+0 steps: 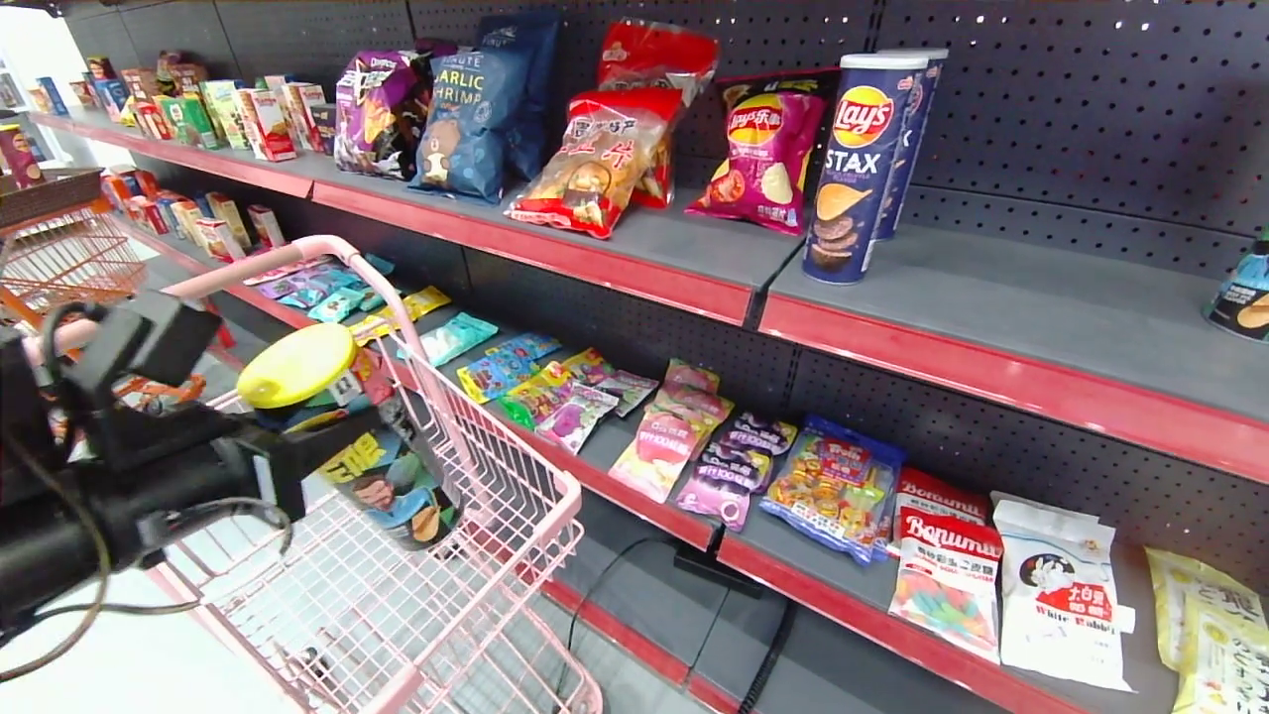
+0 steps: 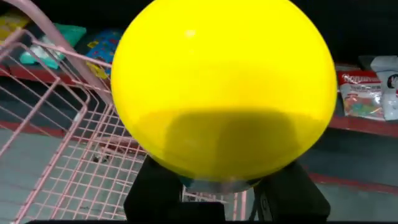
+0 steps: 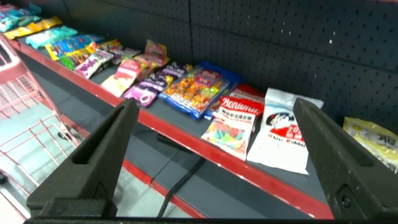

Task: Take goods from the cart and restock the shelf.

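Left hand (image 1: 302, 446) grips cylindrical can (image 1: 402, 486) (glossy yellow lid (image 1: 295, 365)) over pink wire cart (image 1: 516, 540).

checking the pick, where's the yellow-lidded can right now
Head view, robot's left: the yellow-lidded can is held in the left gripper over the pink cart basket, beside its shelf-side rim.

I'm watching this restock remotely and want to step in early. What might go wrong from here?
The tilted yellow-lidded snack can, shut in the left gripper, sits close to the pink wire cart's rim; lifting it out might snag the wires.
The grip is on the can's side, so it may slip.
Set down near the upright blue chip cans on the grey upper shelf, it might topple them.
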You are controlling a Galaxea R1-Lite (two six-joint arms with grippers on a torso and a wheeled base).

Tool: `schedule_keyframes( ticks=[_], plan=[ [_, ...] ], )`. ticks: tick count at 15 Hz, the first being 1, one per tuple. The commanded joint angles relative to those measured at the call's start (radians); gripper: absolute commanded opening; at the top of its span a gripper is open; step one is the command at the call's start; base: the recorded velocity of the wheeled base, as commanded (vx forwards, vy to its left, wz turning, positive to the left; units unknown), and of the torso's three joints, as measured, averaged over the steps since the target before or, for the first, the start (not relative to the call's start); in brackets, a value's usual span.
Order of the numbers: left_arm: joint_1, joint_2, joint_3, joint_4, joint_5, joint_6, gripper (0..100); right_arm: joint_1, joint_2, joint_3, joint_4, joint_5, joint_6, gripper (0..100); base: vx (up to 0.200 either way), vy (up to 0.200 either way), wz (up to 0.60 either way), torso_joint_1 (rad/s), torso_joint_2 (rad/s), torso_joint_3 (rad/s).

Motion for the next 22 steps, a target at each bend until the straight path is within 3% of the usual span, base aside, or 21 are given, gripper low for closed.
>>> schedule_keyframes(
  ticks=[1,3,4,5,6,9,12,22],
  plan=[
    [0.007,-0.521,0.014,0.335,0.057,0.004,0,0.001,0.001,0.000,0.000,0.000,0.000,100,0.000,0.000,0.00,0.139,-0.45,-0.286],
    [0.007,-0.699,-0.008,0.529,0.114,0.004,0,0.001,0.001,0.000,0.000,0.000,0.000,100,0.000,0.000,0.00,0.176,-0.51,-0.325],
    [0.007,-0.739,-0.021,0.577,0.114,0.004,0,0.001,0.001,0.000,0.000,0.000,0.000,100,0.000,0.000,0.00,0.198,-0.52,-0.320],
    [0.007,-0.828,-0.072,0.707,0.115,0.004,0,0.001,0.001,0.000,0.000,0.000,0.000,100,0.000,0.000,0.00,0.222,-0.55,-0.334],
    [0.007,-0.871,-0.094,0.763,0.114,0.004,0,0.001,0.001,0.000,0.000,0.000,0.000,100,0.000,0.000,0.00,0.217,-0.57,-0.339],
    [0.007,-0.937,-0.115,0.819,0.115,0.006,0,0.001,0.001,0.000,0.000,0.000,0.000,100,0.000,0.000,0.00,0.238,-0.60,-0.357],
    [0.005,-0.946,-0.115,0.822,0.114,0.038,0,0.001,0.001,0.000,0.000,0.000,0.000,100,0.000,0.000,0.00,0.207,-0.51,-0.299],
    [0.005,-0.947,-0.106,0.824,0.112,0.039,0,0.001,0.001,0.000,0.000,0.000,0.001,100,0.000,0.000,0.00,0.163,-0.37,-0.215]
  ],
)
